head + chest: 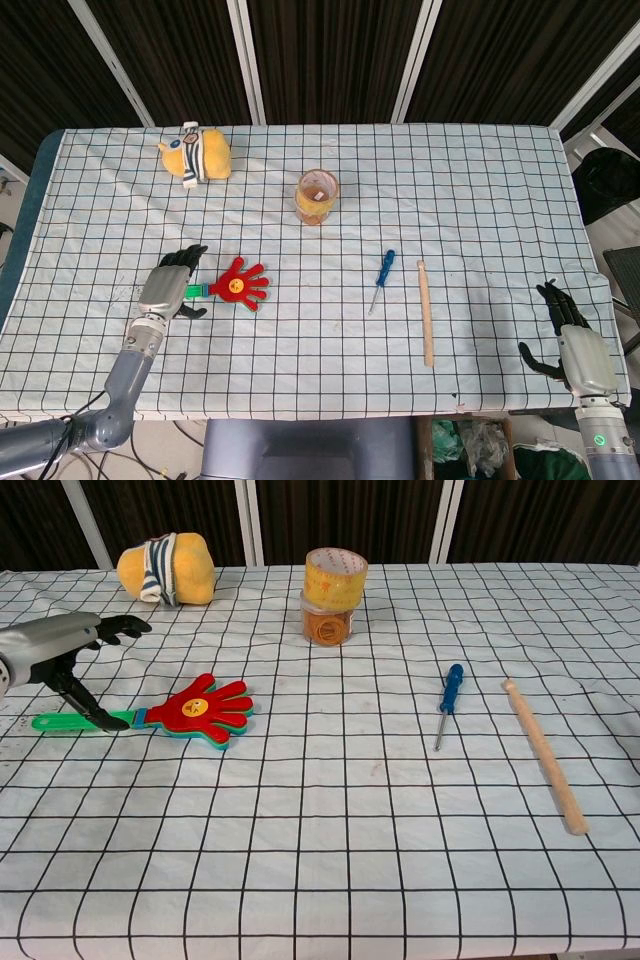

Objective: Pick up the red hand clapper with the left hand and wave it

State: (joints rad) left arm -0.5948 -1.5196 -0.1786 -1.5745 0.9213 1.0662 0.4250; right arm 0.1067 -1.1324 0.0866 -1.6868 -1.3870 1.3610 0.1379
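Note:
The red hand clapper (238, 284) lies flat on the checked cloth, its red palm (205, 706) pointing right and its green handle (65, 722) pointing left. My left hand (166, 288) hovers over the handle with its fingers spread and holds nothing. In the chest view the left hand (58, 648) has one dark fingertip (108, 720) reaching down to the handle. My right hand (573, 345) rests open at the table's front right edge, far from the clapper, and shows only in the head view.
A yellow plush toy (200, 153) sits at the back left. A jar topped with a tape roll (333, 598) stands at the back middle. A blue screwdriver (447, 702) and a wooden stick (545, 755) lie to the right.

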